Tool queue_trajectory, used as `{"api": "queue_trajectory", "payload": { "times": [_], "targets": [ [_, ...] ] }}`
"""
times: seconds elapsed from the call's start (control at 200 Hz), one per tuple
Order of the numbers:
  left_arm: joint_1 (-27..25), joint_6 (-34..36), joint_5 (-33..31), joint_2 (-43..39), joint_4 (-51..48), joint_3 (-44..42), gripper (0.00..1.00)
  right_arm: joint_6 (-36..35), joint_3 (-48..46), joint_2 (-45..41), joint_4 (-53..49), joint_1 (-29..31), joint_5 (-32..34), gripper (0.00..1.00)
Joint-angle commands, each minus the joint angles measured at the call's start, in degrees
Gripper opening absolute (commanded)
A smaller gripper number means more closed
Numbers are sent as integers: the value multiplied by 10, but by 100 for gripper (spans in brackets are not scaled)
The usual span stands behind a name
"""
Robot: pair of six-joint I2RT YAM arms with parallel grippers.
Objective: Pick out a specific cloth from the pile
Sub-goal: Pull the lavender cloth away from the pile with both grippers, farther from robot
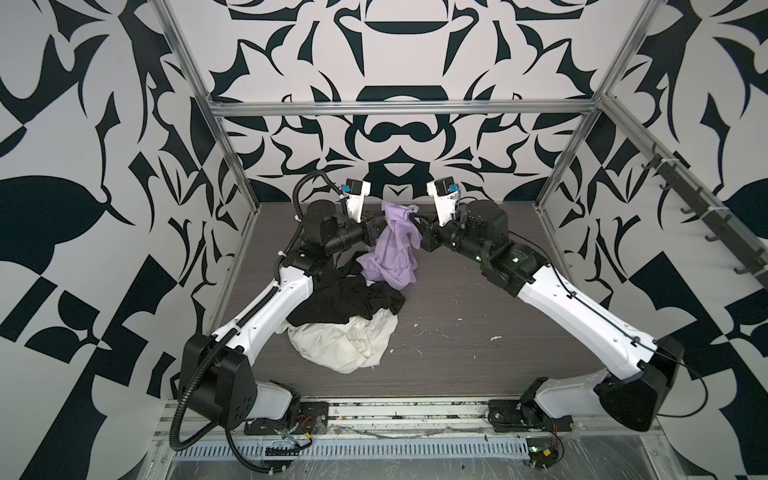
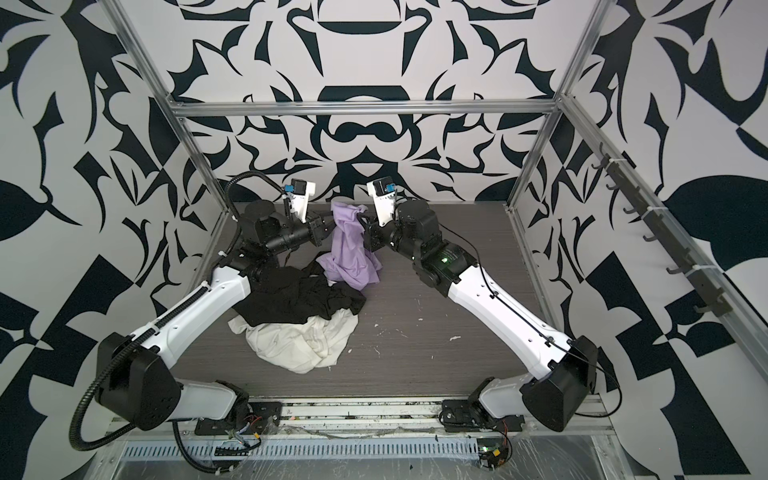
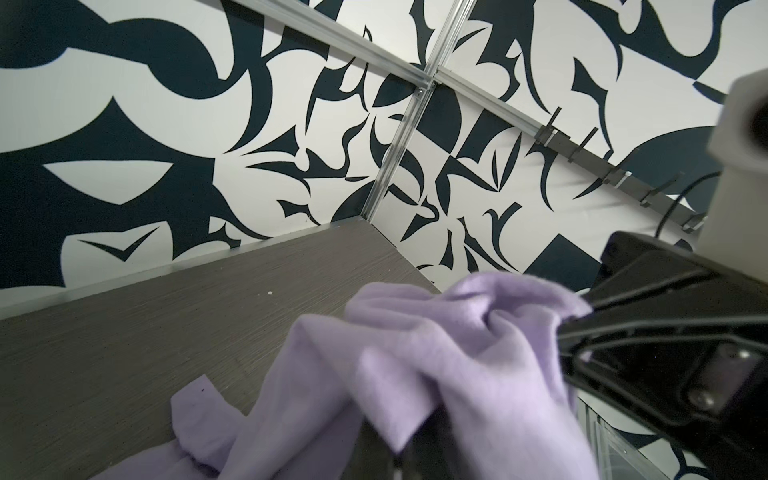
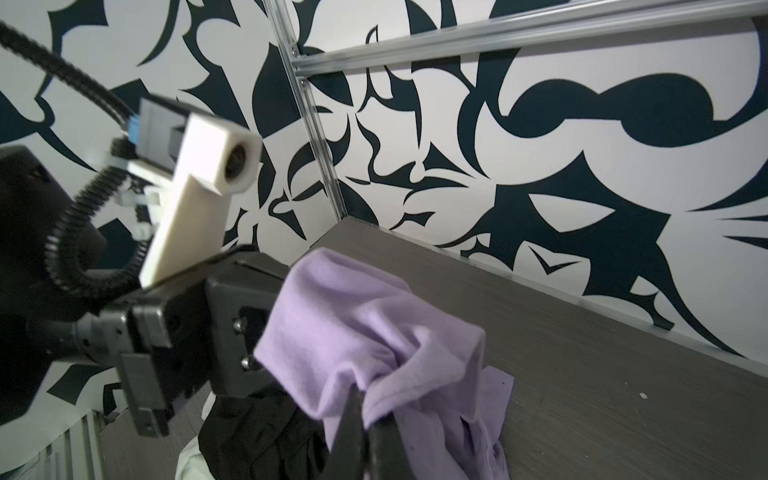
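Observation:
The lavender cloth [image 1: 392,249] [image 2: 348,253] hangs at the back middle of the table, held up between both grippers; its lower end rests on the tabletop, touching the black garment. My left gripper [image 1: 381,222] [image 2: 327,221] is shut on its upper edge from the left, its fingers buried in fabric [image 3: 436,357]. My right gripper [image 1: 415,218] [image 2: 363,219] [image 4: 362,395] is shut on a bunched fold [image 4: 365,328] from the right. The pile sits in front: a black garment [image 1: 345,301] [image 2: 297,299] over a cream-white one [image 1: 345,340] [image 2: 297,343].
The dark wood table [image 1: 478,299] carries small white specks on its right half. Aluminium frame posts stand at the back corners. A rail of dark hooks [image 1: 706,216] runs along the right wall. Both arms' bases are at the front edge.

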Motion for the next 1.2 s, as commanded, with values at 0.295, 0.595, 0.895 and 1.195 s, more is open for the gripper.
{"api": "queue_trajectory", "payload": {
  "times": [0.295, 0.595, 0.895, 1.195],
  "targets": [
    [-28, -22, 11, 3, 27, 61, 0, -6, -72, -65, 19, -22, 27, 0],
    [-55, -22, 11, 30, 23, 105, 0, -5, -104, -88, 20, -29, 31, 0],
    [-63, -21, 9, 54, 24, 127, 0, -13, -120, -123, -2, -33, 30, 14],
    [-67, -24, 13, 70, 30, 139, 0, -42, -101, -170, -78, -37, 48, 48]
  ]
}}
